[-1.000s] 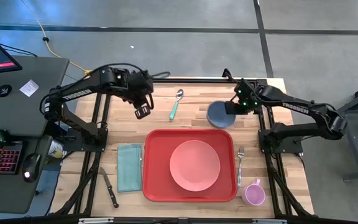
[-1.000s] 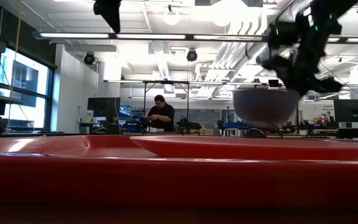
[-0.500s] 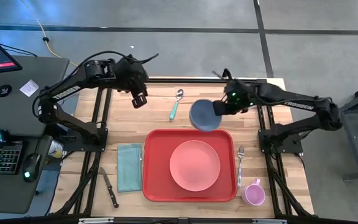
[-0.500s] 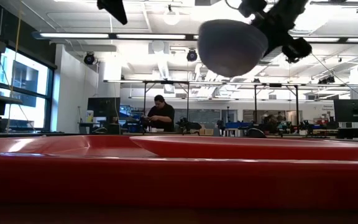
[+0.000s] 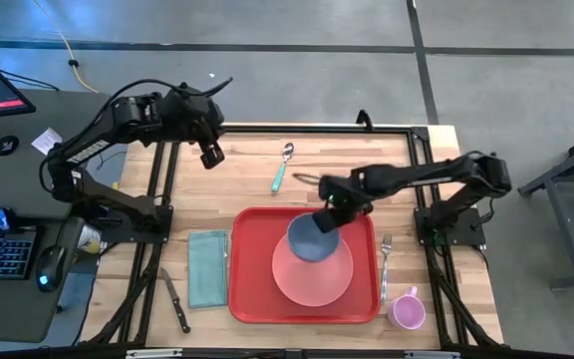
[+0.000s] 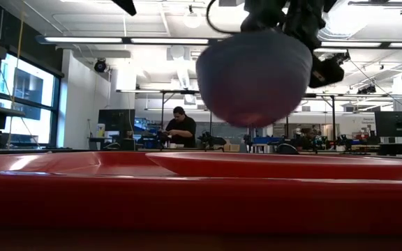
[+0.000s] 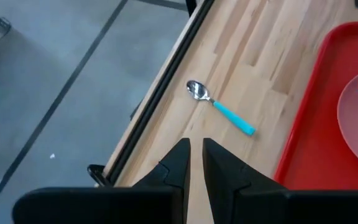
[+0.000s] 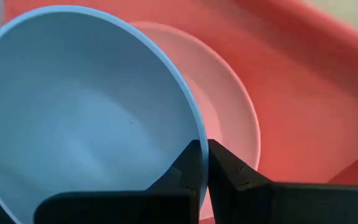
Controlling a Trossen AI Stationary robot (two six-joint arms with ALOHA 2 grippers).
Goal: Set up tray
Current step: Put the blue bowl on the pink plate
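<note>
Since a second ago the right gripper point(image 5: 329, 214) has carried the blue bowl point(image 5: 312, 237) from beyond the far right corner of the tray to a spot over the far half of the pink plate, while the left arm has drawn back toward the far left corner of the table. Its jaws are pinched fully together on the bowl's rim, the wall of the bowl clamped between the two dark fingers point(image 8: 194, 163), as the right wrist view shows. The low view has the bowl hanging clear above the pink plate point(image 5: 312, 266), not touching it. That plate sits in the middle of the red tray point(image 5: 252, 289), which lies at the near centre of the table. The left gripper point(image 5: 210, 156) hovers empty, its jaws only slightly parted. The step in hand looks like placing the bowl on the plate; the next move calls for centring it there, lowering gently and releasing.
</note>
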